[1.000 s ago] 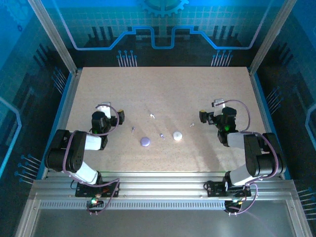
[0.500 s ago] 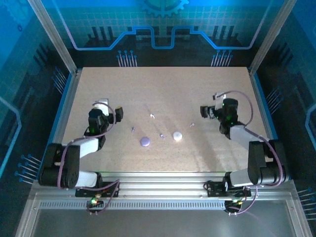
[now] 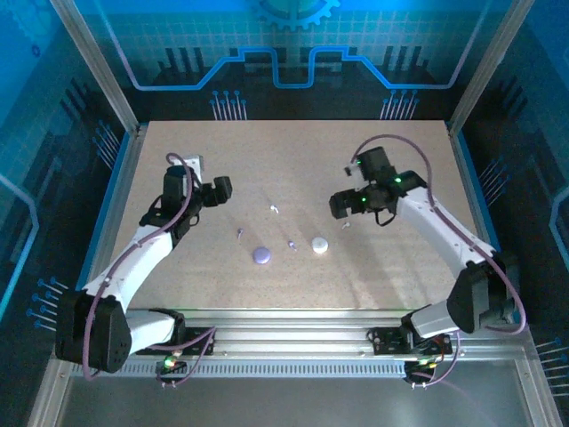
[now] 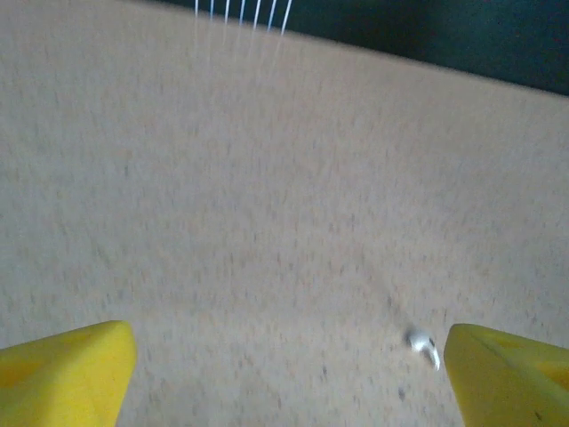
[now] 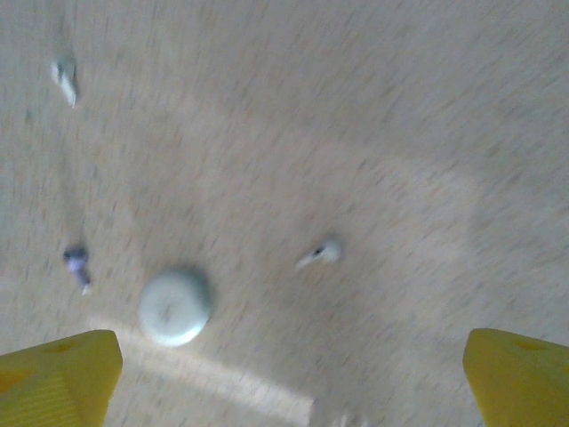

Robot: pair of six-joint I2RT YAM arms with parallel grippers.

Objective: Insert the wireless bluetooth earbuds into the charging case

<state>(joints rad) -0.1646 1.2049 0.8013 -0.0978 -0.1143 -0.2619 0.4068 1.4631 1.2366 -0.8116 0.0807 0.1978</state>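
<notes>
Beige speckled board makes up the table point(image 3: 293, 151), and every item of the task lies loose on it.

**Charging cases.** There are two separate round cases near the table's middle: the lavender disc point(image 3: 261, 255) and the white disc point(image 3: 319, 245). They lie apart, with the purple earbud point(image 3: 292, 244) between them. Whether either disc shows open sockets cannot be told.

**Other earbuds.**
- The far whitish earbud point(image 3: 275, 209) lies behind the discs.
- The greyish earbud point(image 3: 240, 233) is behind and left of the lavender disc.
- The stemmed whitish earbud point(image 3: 346, 225) is just behind and right of the white disc.

**Left gripper** point(image 3: 222, 189). It hangs over the table to the left of the group. In its wrist view the yellow fingers point(image 4: 67, 374) stand wide apart with nothing between them, and a whitish bud lies on the board close by the right-hand finger.

**Right gripper** point(image 3: 340, 203). It hangs just beside the stemmed whitish earbud. Its fingers point(image 5: 58, 378) are likewise spread wide and empty, and the wrist view shows that bud and the white disc on the board ahead of them.

**Handling, as a judgement.**
- The buds look like hard, smooth plastic and very light — liable to skate on the board or flick out of a careless pinch.
- A square, gentle pinch across the thicker body seems the safer hold. That leaves the stem free to be steered.
- The discs are also light and would likely slide under any push, so the receiving case would want steadying at its rim by the other gripper.
</notes>
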